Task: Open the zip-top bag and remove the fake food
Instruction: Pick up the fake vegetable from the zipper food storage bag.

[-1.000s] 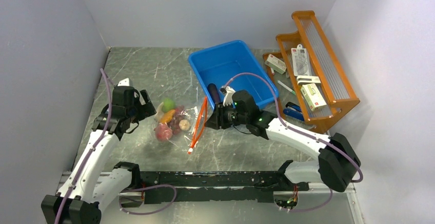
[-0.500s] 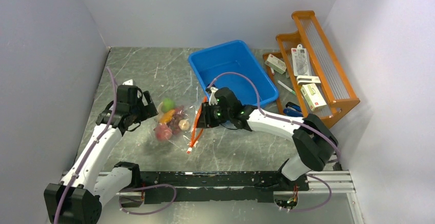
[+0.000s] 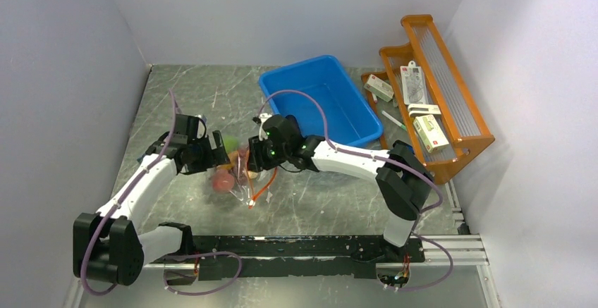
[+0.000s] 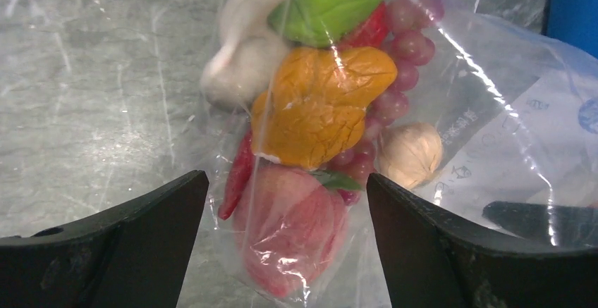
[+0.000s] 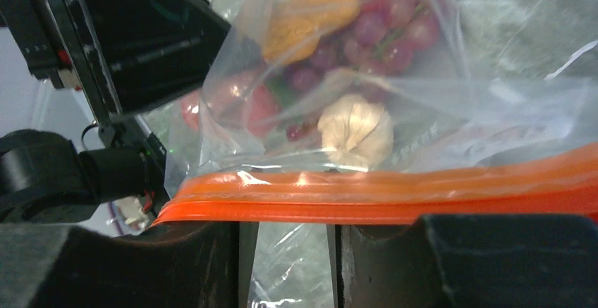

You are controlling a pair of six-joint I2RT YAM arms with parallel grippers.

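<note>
The zip-top bag (image 3: 240, 174) lies on the table between my two grippers, its red-orange zip strip (image 3: 262, 185) on the right side. The fake food shows through the plastic: a green ball (image 4: 331, 5), an orange piece (image 4: 317, 103), a pink-red peach (image 4: 289, 230), dark red grapes (image 4: 409, 33) and a beige bulb (image 5: 356, 128). My left gripper (image 4: 285, 181) stands wide open, its fingers on either side of the bag's closed end around the peach. My right gripper (image 5: 289, 227) is at the mouth. The zip strip (image 5: 395, 195) lies across its fingertips, and clear plastic shows in the narrow gap between them.
A blue bin (image 3: 321, 100) stands just behind the right arm. A wooden rack (image 3: 437, 82) with small boxes fills the back right, and a blue tool (image 3: 403, 153) lies at its foot. Grey walls close in the left, back and right.
My right arm has swung left from beside the bin to the bag's mouth, pushing the zip strip leftward. My left gripper has moved right up to the bag's closed end.
</note>
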